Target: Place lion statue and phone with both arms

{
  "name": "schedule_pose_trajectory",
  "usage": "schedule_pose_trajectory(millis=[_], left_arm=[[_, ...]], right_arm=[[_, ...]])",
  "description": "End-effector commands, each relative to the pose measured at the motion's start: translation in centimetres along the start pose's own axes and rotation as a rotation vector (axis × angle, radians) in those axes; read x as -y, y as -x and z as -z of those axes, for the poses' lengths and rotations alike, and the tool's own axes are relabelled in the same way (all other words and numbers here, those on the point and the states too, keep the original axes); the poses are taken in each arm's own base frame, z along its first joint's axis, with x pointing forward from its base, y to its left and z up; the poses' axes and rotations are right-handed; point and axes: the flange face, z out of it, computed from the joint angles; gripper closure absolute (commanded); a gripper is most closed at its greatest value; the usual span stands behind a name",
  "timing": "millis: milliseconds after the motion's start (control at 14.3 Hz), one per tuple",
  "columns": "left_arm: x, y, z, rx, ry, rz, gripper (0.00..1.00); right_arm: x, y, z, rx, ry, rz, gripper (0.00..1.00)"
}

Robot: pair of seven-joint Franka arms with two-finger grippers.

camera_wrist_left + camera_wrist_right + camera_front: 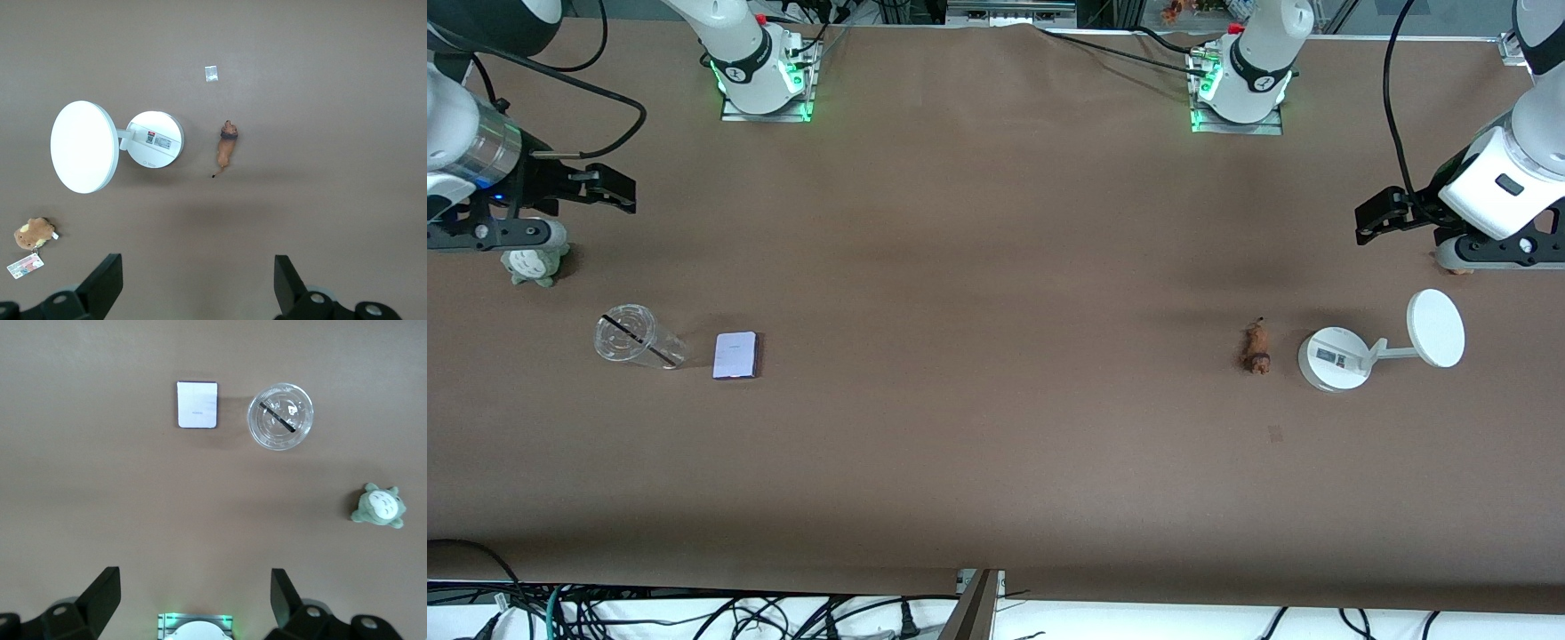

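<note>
Brown cloth covers the whole table (996,267), and at the right arm's end the right gripper (609,188) hangs in the air with its jaws spread wide and nothing between them. Beneath the arm sits a grey-green plush toy (535,260). Nearer the front camera than those jaws stands a clear plastic cup (633,339) with a dark straw across it, and just beside the cup lies the phone (735,356), flat on the cloth, pale lavender, well apart from the gripper's fingers (100,597).

Toward the left arm's end, the lion statue (1256,348) lies on the table, close beside a white stand (1334,358) with a round disc. The left gripper (1371,220) hangs above, jaws wide open and empty, the lion well clear of its fingers (107,283). A small brown teddy-like toy (33,233) rests under that arm.
</note>
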Motion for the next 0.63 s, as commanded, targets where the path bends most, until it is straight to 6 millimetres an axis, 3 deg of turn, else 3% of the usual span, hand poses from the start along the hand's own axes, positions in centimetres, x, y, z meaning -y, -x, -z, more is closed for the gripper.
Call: schedule_pose_trajectory(millis=[0,560], left_arm=[[-0.18,0.07,0.7,0.002,0.013,-0.012,0.0],[-0.17,0.03,0.62,0.004,0.011,-0.013,0.0]], right_arm=[[0.07,0.27,1.28,-0.028,-0.042,0.017,0.0],[0.64,0.11,1.19,-0.023,-0.037,0.014,0.01]])
